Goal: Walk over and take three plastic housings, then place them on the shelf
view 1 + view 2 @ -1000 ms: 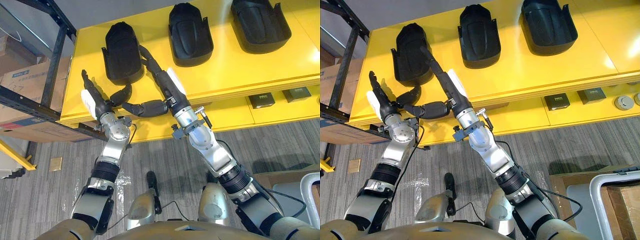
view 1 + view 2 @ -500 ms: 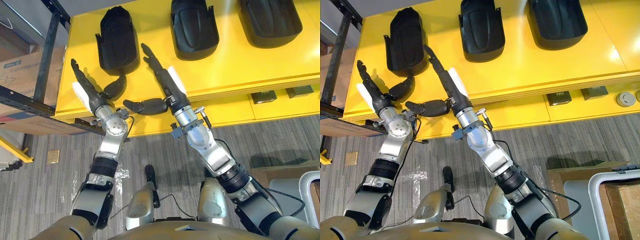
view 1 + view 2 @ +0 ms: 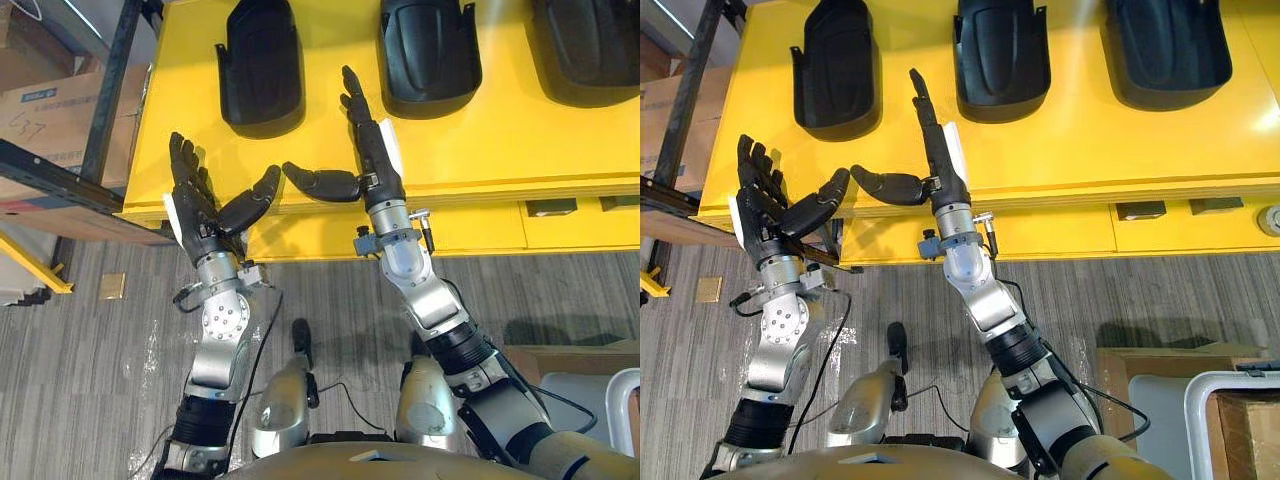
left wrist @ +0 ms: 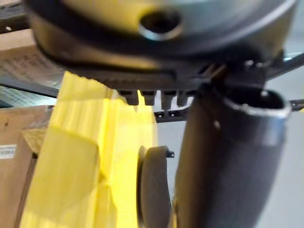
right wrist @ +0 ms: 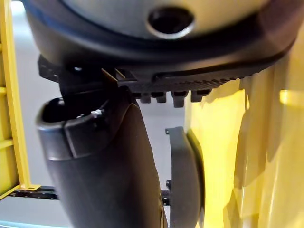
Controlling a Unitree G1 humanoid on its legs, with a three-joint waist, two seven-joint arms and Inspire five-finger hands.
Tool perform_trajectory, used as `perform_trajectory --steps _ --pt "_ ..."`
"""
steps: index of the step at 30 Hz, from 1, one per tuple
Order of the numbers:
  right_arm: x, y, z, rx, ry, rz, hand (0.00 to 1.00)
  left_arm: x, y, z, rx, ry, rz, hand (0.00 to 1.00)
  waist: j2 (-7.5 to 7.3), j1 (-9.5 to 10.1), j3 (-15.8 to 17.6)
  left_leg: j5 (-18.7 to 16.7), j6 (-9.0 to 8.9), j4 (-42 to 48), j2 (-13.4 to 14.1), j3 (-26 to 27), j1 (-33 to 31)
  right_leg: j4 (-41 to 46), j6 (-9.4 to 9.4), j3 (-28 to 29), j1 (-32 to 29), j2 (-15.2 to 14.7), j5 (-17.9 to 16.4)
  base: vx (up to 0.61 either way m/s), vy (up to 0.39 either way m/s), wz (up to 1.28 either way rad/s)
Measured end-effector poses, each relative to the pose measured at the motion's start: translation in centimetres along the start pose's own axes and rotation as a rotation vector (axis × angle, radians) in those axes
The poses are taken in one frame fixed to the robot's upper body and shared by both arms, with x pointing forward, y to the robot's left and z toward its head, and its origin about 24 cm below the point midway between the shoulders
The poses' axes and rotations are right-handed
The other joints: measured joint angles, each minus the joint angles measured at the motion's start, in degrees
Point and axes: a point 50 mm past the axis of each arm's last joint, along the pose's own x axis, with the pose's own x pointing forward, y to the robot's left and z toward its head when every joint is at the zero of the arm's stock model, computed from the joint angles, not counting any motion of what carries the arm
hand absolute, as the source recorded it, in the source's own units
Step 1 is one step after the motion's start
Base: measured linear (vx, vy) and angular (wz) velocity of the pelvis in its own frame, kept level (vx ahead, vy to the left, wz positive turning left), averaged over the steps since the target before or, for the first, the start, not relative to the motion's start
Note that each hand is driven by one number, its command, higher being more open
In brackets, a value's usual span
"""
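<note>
Yellow tabletop point(image 3: 520, 140) carries three black plastic housings point(image 3: 428, 50) in a row, none held. Left hand point(image 3: 195, 205) hovers at its front edge and right hand point(image 3: 365, 150) over it beside the leftmost housing point(image 3: 262, 65), both empty with fingers straight.

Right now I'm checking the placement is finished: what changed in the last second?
The left hand drew back toward the robot and the right hand moved right, away from the leftmost housing, which they flanked a second ago. The left hand is at the front edge of the yellow shelf, the right hand beside that housing; both open, empty. It, the middle housing and the rightmost housing stay in a row on the shelf. The camera shifted too.
</note>
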Motion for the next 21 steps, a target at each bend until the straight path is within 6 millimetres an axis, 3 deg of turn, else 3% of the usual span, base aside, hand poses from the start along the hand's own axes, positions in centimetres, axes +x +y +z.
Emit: perform_trajectory --steps 21 --pt "0.6 0.1 -0.5 -0.005 -0.024 0.046 1.00 -1.6 -0.2 -0.2 -0.059 0.032 -0.075 1.00 1.19 1.29 0.10 0.54 0.14 -0.18 0.00 -2.67 -0.03 -0.96 0.01 -3.08 2.40 -0.04 0.00 0.00 -0.006 0.06"
